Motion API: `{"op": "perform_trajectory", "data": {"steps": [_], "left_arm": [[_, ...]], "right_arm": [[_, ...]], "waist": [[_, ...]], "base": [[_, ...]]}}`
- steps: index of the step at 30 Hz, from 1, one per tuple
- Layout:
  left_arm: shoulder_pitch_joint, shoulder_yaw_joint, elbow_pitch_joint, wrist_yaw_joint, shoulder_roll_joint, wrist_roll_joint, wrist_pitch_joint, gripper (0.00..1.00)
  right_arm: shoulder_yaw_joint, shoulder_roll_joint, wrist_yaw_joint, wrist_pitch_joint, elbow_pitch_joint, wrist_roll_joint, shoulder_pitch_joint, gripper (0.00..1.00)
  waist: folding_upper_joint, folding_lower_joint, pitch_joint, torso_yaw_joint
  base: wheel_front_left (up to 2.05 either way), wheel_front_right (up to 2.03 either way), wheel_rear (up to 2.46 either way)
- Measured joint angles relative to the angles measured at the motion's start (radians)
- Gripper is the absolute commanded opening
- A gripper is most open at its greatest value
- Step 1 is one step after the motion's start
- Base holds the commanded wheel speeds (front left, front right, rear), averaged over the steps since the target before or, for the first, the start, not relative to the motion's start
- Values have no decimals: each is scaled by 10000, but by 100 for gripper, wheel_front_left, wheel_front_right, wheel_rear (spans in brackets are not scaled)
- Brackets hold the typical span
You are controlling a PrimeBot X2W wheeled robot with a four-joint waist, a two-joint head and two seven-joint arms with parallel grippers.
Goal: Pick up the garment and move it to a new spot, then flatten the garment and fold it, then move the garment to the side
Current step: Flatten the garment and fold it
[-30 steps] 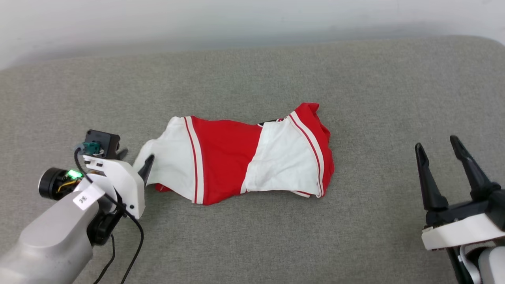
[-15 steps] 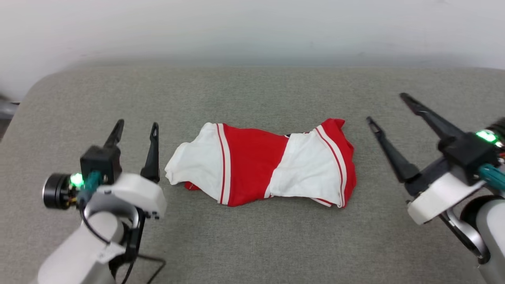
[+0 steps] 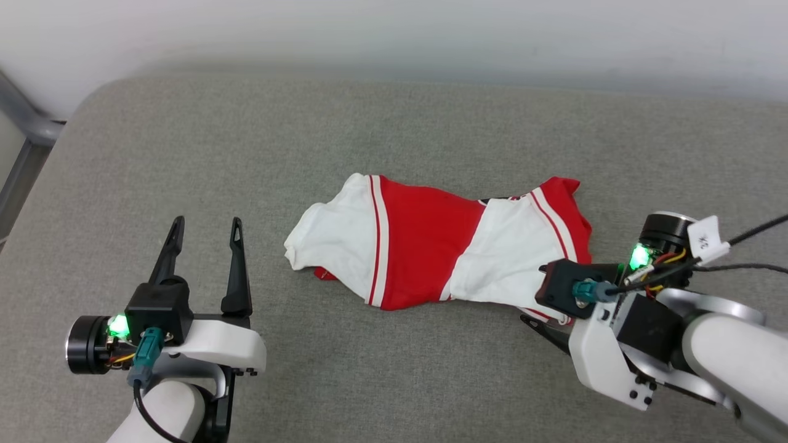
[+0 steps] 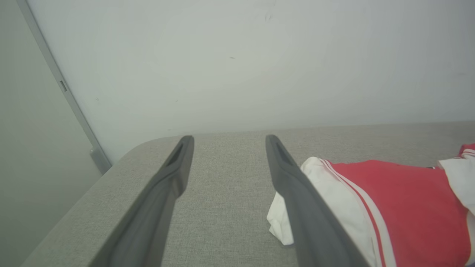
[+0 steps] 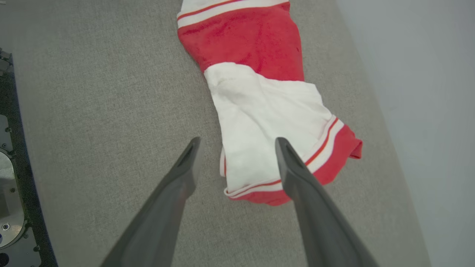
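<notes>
— Item count?
— One garment. Two grippers: left gripper and right gripper, two dark fingers apiece. One worktop, grey fabric, rounded corner at upper left of frame. One pale wall along the top edge.

— Location and condition of garment?
— Centre of head view, lying on the worktop as a long folded bundle. Red band in the middle, white sleeve panel with red-white stripe trim at each end.

— State of fingers?
— Left: spread wide, nothing between them, lower left of head view, tips pointing up frame, apart from the white left end. Right: likewise spread, clamped on nothing. In right wrist view, one finger across the bundle's striped near edge, the other over bare worktop just beside it. Contact with the cloth: cannot tell.

— Differences from the earlier frames?
— Whole head view shifted: camera motion. Right gripper, half a second back, well off the bundle's right end with fingers aimed up frame; now turned down over that end, wrist at lower right. Left gripper at the white left end one second back, now apart from it. Bundle's shape unchanged.
</notes>
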Motion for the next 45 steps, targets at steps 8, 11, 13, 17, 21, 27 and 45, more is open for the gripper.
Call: {"op": "perform_trajectory", "data": {"steps": [8,11,13,17,21,27,45], "left_arm": [[-50,631,-35,-472,-775,790,0,100],[-98,798,-54,-656,-1070,1057,0,100],[-143,897,-40,-792,-1260,1218,0,100],[-320,1080,38,-1049,-1620,1534,0,100],[-435,1369,217,-1338,-1848,1768,0,100],[-291,1779,414,-1607,-2092,2077,0,100],[1201,2671,541,-2169,-2359,2441,0,100]], "right_arm": [[1900,449,0,240,1657,570,-1719,100],[2128,775,-2,148,2500,876,-1863,100],[2213,943,0,146,3037,800,-1864,100],[2128,1269,-19,190,3655,336,-1512,100],[1975,1331,-73,167,3649,259,-1349,3],[2188,1465,-23,-1106,3570,339,-1430,0],[-3777,1419,-2,-6351,3831,2637,2373,0]], "waist": [[0,0,691,324],[0,1,1017,444],[0,1,1239,520],[0,1,1642,680],[0,0,1850,789],[0,1,1593,530],[0,1,-90,-796]], "base": [[0,0,0],[0,0,0],[0,0,0],[0,0,0],[0,0,0],[0,0,0],[0,0,0]]}}
